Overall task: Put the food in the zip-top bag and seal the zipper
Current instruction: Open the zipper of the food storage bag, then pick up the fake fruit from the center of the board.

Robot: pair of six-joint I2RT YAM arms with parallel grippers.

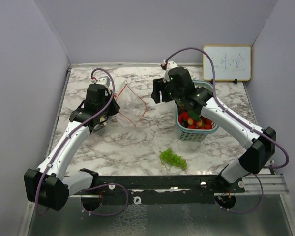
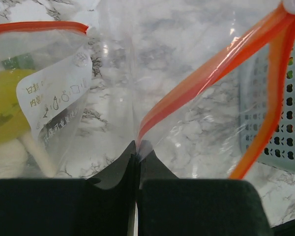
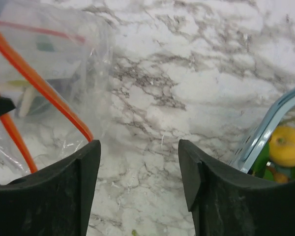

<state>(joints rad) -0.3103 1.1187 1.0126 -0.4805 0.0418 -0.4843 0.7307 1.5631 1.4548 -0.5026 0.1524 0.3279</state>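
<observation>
The clear zip-top bag (image 1: 132, 107) stands open on the marble, its orange-red zipper (image 1: 144, 106) spread into a diamond. My left gripper (image 1: 110, 104) is shut on the bag's mouth edge; in the left wrist view the jaws (image 2: 137, 147) pinch the zipper (image 2: 206, 78) where it folds. My right gripper (image 1: 158, 93) is open and empty, above the table between bag and basket; its wrist view (image 3: 140, 147) shows the bag (image 3: 49, 69) on the left. Food: red pieces (image 1: 191, 120) and a yellow pepper (image 3: 286, 145) lie in the basket. A green grape bunch (image 1: 173, 158) lies on the table.
The teal mesh basket (image 1: 192, 134) stands right of the bag, under the right arm; its wall shows in the left wrist view (image 2: 285, 123). A whiteboard (image 1: 226, 62) leans at the back right. A yellow-green shape (image 2: 5, 108) shows inside a second, printed bag left of the open one; I cannot tell what it is.
</observation>
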